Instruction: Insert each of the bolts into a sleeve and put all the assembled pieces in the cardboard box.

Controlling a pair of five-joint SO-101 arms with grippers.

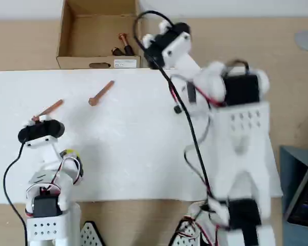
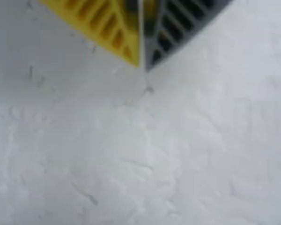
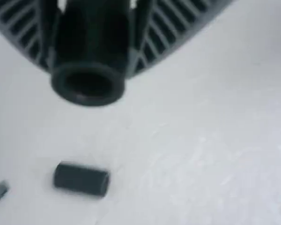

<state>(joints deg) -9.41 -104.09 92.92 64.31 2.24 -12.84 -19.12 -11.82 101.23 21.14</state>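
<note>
Held sleeve (image 3: 86, 84), black, is sitting closest to the lens with its open mouth facing out. The right gripper (image 3: 92, 33) is pinching it by the barrel. A second sleeve (image 3: 81, 179) is lying on its side on the white mat (image 3: 215, 140), near the held one but apart from it.

From the high view, the right arm's wrist is sitting at about 1 o'clock on the mat, just beside the 5 o'clock corner of the cardboard box (image 1: 66, 46).

The left gripper (image 2: 143, 62) is pressing its yellow and grey jaws together on nothing, tips close over the mat, at about 8 o'clock on the mat. The near bolt (image 1: 50, 108) is lying bare at 1 o'clock from this gripper. The far bolt (image 1: 101, 93) is lying well apart at 2 o'clock, also without a sleeve.

Progress (judgement):
- **Done:** at least one assembled piece (image 1: 124, 43), copper bolt in dark sleeve, is resting in the box. I cannot tell whether the dark shape beside it is a second one.
- **Left:** two bolts and two sleeves are waiting to be joined, so two insertions and two drops into the box are probably remaining.
</note>
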